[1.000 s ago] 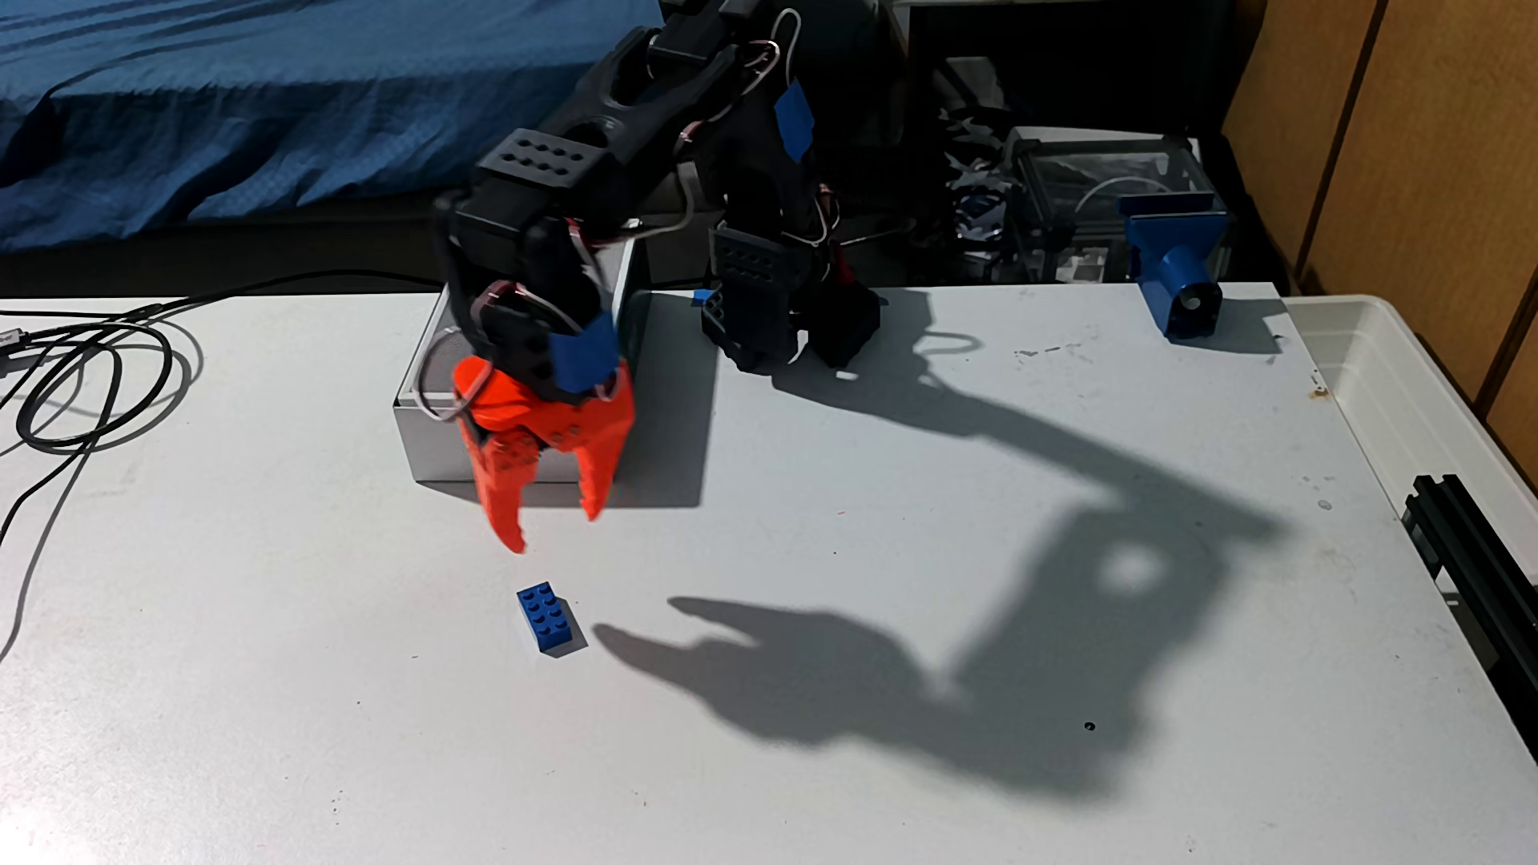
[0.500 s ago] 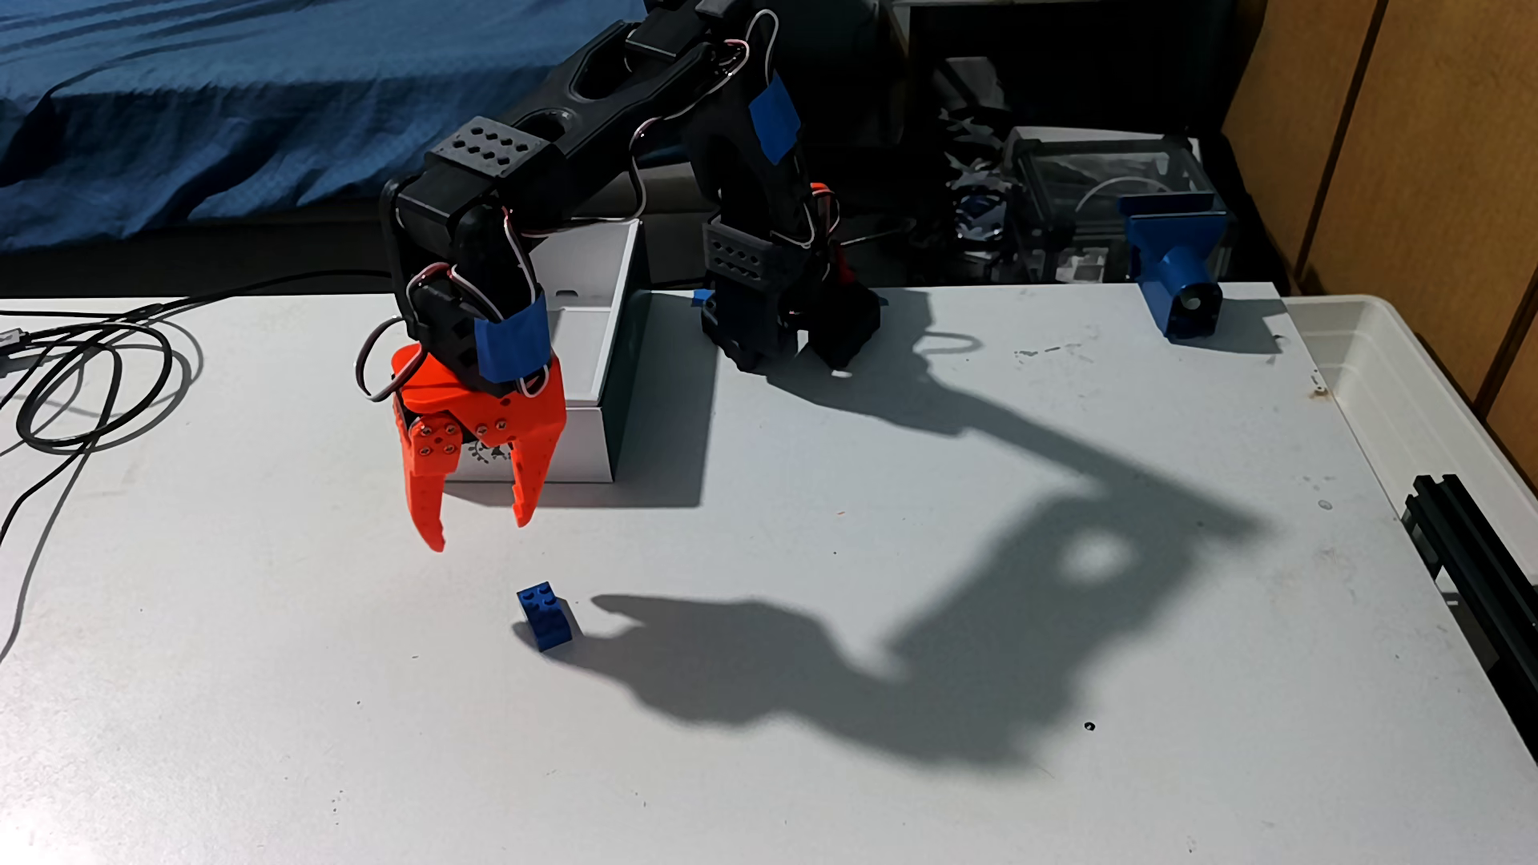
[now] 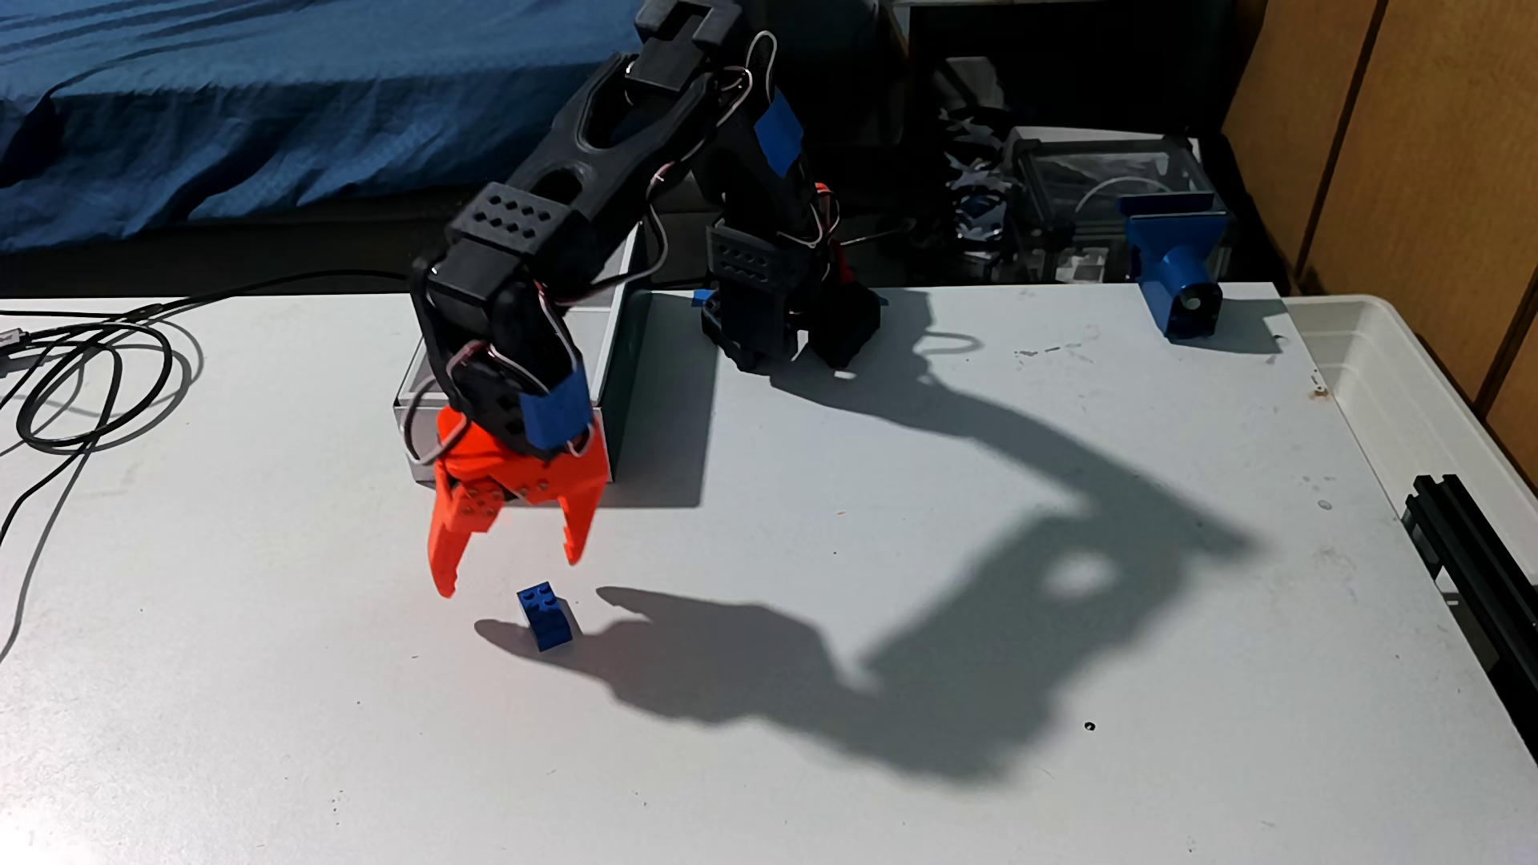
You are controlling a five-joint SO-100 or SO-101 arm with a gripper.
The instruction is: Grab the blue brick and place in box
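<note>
Hanging just above the white surface (image 3: 832, 790) in the fixed view, the orange gripper (image 3: 512, 574) is pointing down with its two fingers spread wide and nothing between them, so it is released and empty. The longer finger (image 3: 445, 553) is reaching lower on the picture's left, while the shorter one (image 3: 581, 520) is sitting higher on the right. The blue brick (image 3: 545, 614) is lying on the surface just below and slightly right of the gap between the fingertips, apart from both, its studded face turned up and its near half darkened by the arm's shadow (image 3: 832, 657), which is stretching across the surface to the right. Behind the gripper, the box (image 3: 612, 366) is standing on the surface with its white inner walls open to the top and its dark outer side facing right; the wrist is covering much of its front, so any print there is not readable. The black arm (image 3: 582, 158) is arching over the box from its base (image 3: 782, 324) at the far edge of the surface, with blue tape (image 3: 553, 407) wrapped around the wrist. Black cables (image 3: 91, 383) are coiling at the left edge, a blue fixture with a round dark hole (image 3: 1178, 274) is standing at the far right corner, and a translucent white bin (image 3: 1431, 407) is sitting beyond the right edge
</note>
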